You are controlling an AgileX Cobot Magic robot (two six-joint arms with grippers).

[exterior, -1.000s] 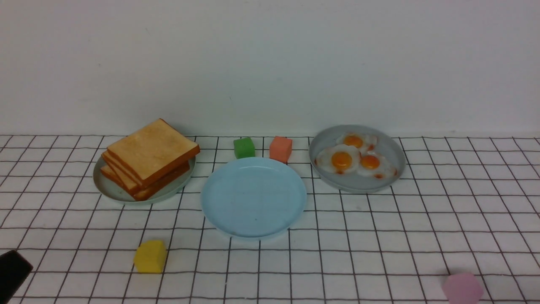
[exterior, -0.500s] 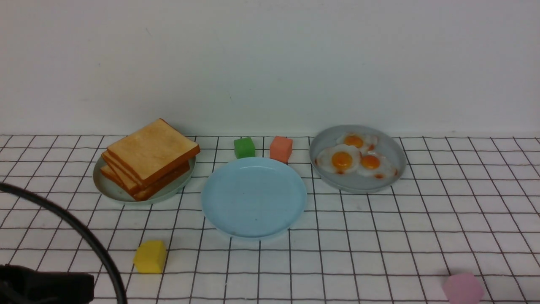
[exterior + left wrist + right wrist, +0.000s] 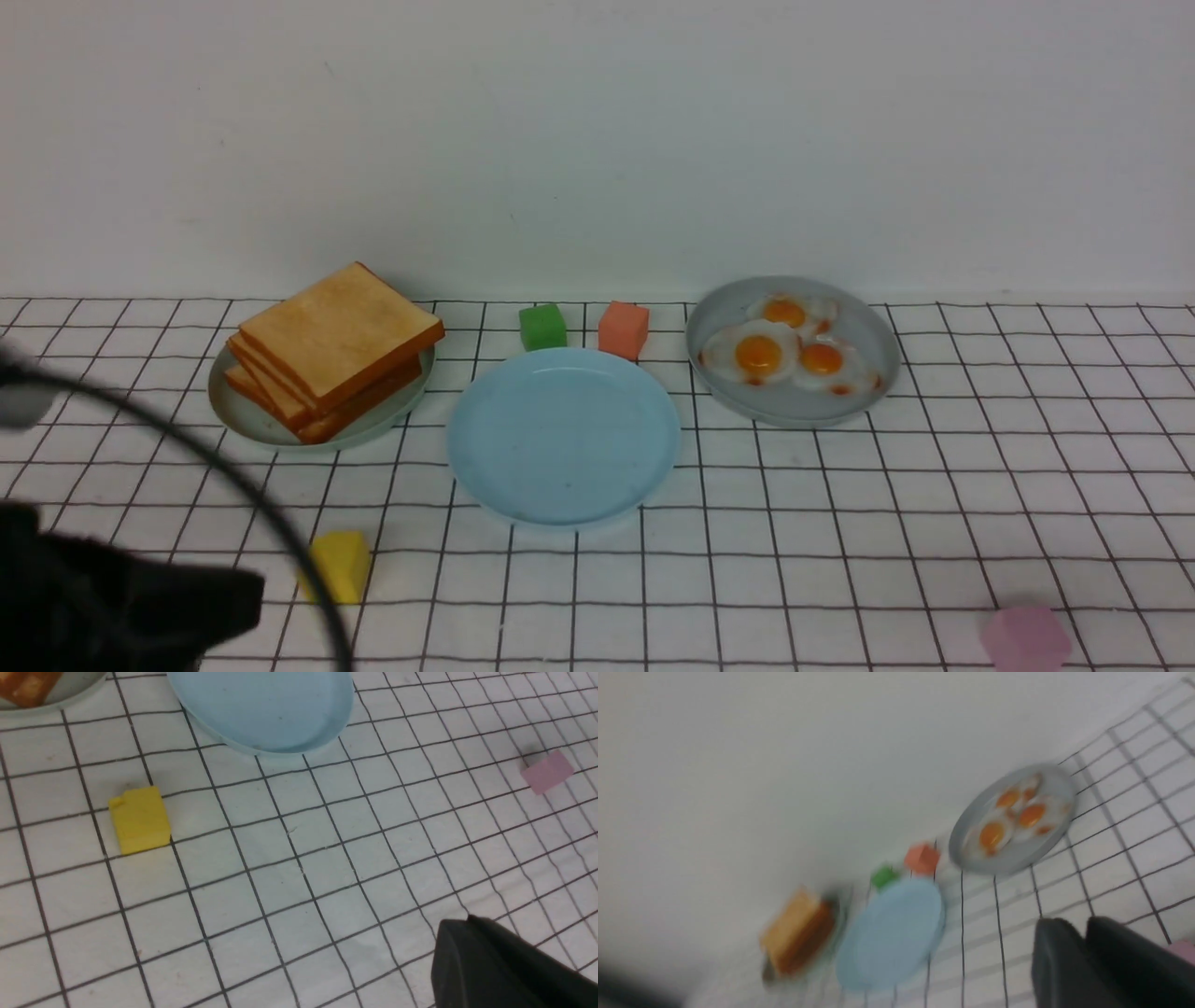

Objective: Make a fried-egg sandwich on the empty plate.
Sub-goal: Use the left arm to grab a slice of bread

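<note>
While the empty plate (image 3: 563, 439) lay bare, the front view showed the toast pile (image 3: 336, 345) left of it, the fried egg (image 3: 758, 353) right of it among 2 smaller eggs (image 3: 805, 336), and the left gripper (image 3: 187, 602) nearer and left of it. Left wrist view: both dark fingers showed, shut together. Right wrist view: the right gripper (image 3: 1085, 961) was still closing, with nothing in it. Judged best: grip 1 top slice by opposite edges and centre it on the plate.
</note>
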